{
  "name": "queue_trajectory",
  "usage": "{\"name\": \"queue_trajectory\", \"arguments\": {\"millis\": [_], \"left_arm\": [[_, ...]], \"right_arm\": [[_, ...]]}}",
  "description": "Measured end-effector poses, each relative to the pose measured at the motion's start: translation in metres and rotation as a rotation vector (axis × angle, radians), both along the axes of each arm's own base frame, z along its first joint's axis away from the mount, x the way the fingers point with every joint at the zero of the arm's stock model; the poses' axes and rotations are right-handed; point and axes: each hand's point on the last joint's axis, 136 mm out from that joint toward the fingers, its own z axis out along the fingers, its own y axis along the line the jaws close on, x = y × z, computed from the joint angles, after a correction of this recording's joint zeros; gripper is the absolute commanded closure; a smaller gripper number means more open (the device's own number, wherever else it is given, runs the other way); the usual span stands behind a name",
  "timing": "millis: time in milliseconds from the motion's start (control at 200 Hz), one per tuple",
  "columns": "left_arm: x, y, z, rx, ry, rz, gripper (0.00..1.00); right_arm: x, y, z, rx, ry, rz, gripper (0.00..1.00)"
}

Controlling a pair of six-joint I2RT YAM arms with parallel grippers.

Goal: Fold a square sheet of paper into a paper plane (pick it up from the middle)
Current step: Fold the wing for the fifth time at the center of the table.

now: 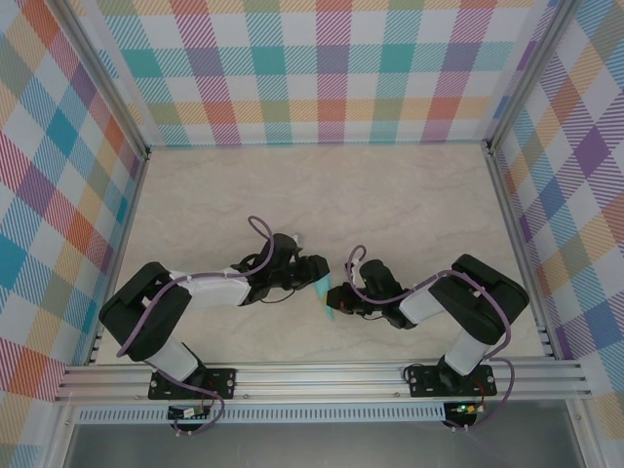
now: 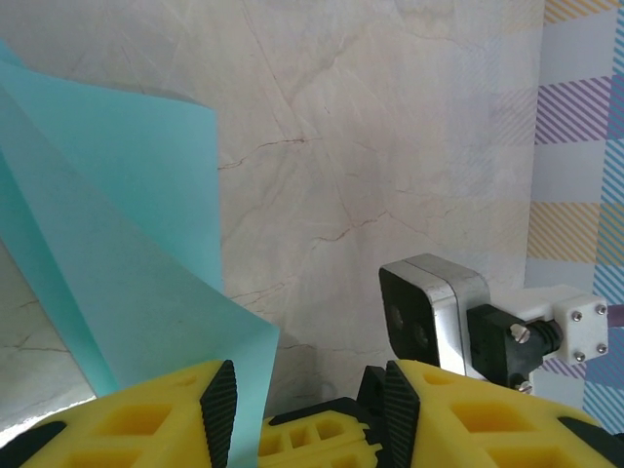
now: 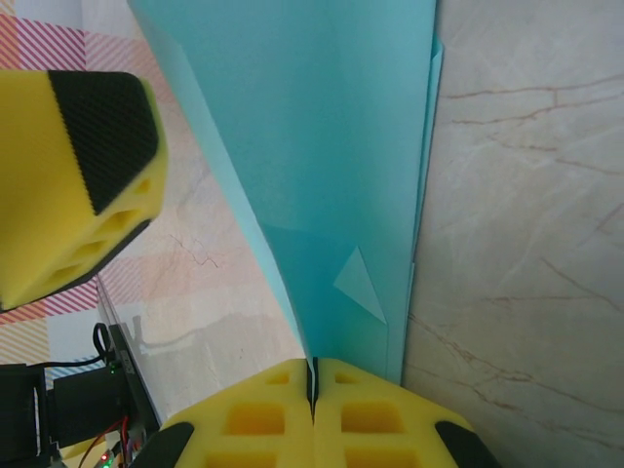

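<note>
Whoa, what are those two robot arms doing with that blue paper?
They are working on a paper plane in the middle of the table, close to their bases. The right gripper is shut on the paper plane, pinching the folded light cyan sheet between its yellow fingers. The left gripper is open right next to it, and a corner of the paper reaches in between its fingers without being squeezed. I cannot tell how far the folding has got.

Light cyan paper plane (image 3: 322, 146), yellow jaws with black pads (image 2: 219, 414), cream marbled table (image 1: 390, 195), pastel plaid walls (image 1: 331, 68)
</note>
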Motion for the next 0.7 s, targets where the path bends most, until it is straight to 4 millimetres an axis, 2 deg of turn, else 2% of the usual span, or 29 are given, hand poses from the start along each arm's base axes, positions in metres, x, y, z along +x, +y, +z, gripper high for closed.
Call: {"name": "queue_trajectory", "arguments": {"millis": [215,500,700], "left_arm": [[0.0,0.0,-0.014,0.026,0.007,-0.012,0.53],[0.002,-0.003,-0.037,0.063,0.032,-0.021,0.54],[0.004,-0.004,-0.038,0.066,0.029,-0.024,0.55]], "right_arm": [[0.001,0.0,0.0,0.003,0.017,-0.014,0.95],[0.001,-0.001,0.001,0.0,0.028,-0.024,0.87],[0.002,-0.004,0.002,-0.041,0.047,-0.038,0.85]]}}
